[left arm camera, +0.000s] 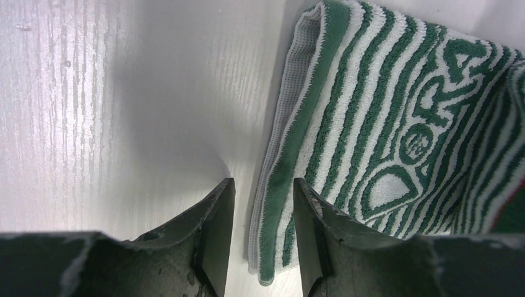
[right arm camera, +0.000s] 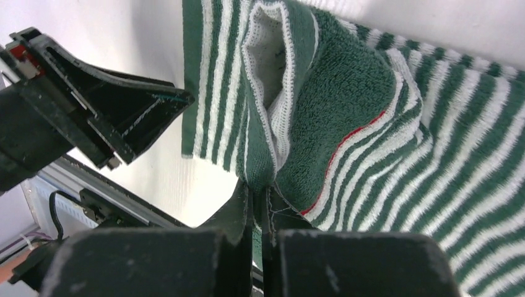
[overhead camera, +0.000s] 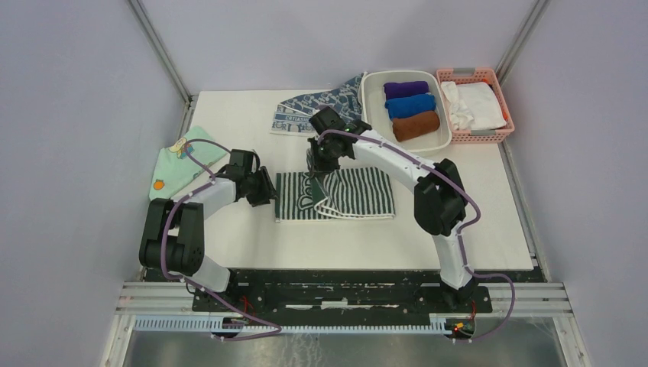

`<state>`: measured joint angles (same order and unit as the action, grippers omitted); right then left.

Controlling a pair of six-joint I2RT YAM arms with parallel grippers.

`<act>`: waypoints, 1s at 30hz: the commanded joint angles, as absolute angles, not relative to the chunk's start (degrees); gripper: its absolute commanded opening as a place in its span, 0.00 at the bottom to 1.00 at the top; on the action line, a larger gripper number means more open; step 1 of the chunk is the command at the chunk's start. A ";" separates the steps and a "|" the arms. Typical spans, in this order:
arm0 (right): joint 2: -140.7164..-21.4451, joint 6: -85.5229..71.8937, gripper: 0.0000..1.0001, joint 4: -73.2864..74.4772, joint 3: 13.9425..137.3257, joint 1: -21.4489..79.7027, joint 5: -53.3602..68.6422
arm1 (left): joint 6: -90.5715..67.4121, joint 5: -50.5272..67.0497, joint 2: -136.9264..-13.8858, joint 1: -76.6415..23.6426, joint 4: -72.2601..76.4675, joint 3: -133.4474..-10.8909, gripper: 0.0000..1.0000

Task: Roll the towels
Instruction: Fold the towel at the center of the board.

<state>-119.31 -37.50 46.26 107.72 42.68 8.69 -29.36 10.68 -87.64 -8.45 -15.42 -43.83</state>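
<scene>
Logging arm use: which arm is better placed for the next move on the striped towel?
Probably right: the right claw is shut on a fold of the striped towel; the left claw is open at its edge, holding nothing.

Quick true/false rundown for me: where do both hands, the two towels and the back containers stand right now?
1. The right hand is shut on a fold of the striped towel. True.
2. The left hand is clamped on that towel. False: it is open, with the towel's edge between its fingers.
3. The blue-grey patterned towel is already rolled. False: it lies unrolled beside the white bin.
4. The white bin holds a purple roll, a blue roll and a brown roll. True.
5. The pink basket is empty. False: it holds white cloths.
</scene>
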 commanded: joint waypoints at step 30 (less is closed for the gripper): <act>-116.76 -42.01 0.04 33.94 103.36 43.65 16.61 | -31.29 9.77 -89.09 -10.93 -13.77 -43.93 0.23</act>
<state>-119.87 -40.60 37.32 103.24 43.13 16.27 -29.36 10.41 -88.55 -10.50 -14.68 -43.64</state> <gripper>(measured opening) 0.063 0.236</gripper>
